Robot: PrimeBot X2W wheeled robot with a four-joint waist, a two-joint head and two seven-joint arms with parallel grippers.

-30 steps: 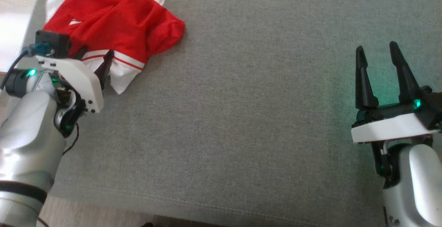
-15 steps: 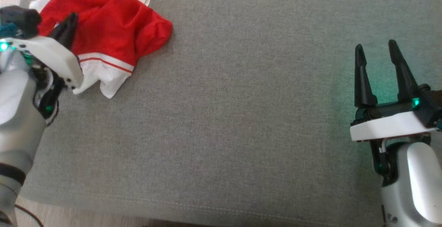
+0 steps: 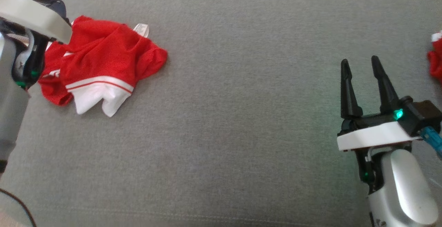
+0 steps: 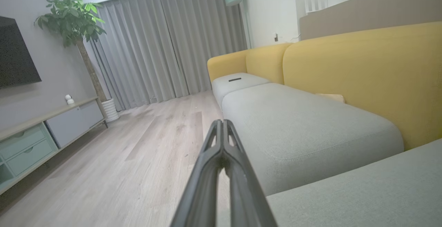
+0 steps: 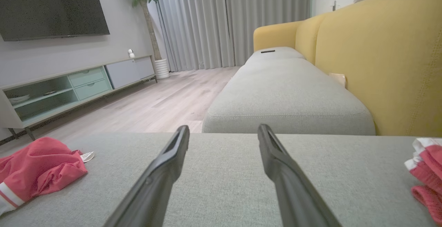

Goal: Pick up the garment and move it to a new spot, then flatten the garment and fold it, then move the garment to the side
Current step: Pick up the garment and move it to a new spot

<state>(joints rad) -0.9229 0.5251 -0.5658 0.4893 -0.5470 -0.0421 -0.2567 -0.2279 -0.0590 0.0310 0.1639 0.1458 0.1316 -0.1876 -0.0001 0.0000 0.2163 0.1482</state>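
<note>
I saw the red-and-white garment (image 3: 107, 59) lying crumpled on the left side of the grey sofa seat (image 3: 234, 116). My left gripper (image 4: 222, 122) was pinched shut on nothing. My right gripper (image 3: 359, 60) stood open, well apart from the garment.

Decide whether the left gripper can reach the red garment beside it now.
Probably not yet: the left gripper is shut and aimed away over the floor, though the garment lies uncovered.

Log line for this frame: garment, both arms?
garment: crumpled on grey cushion, unheld ; left gripper: jaws shut, empty ; right gripper: jaws open, empty, above cushion
</note>
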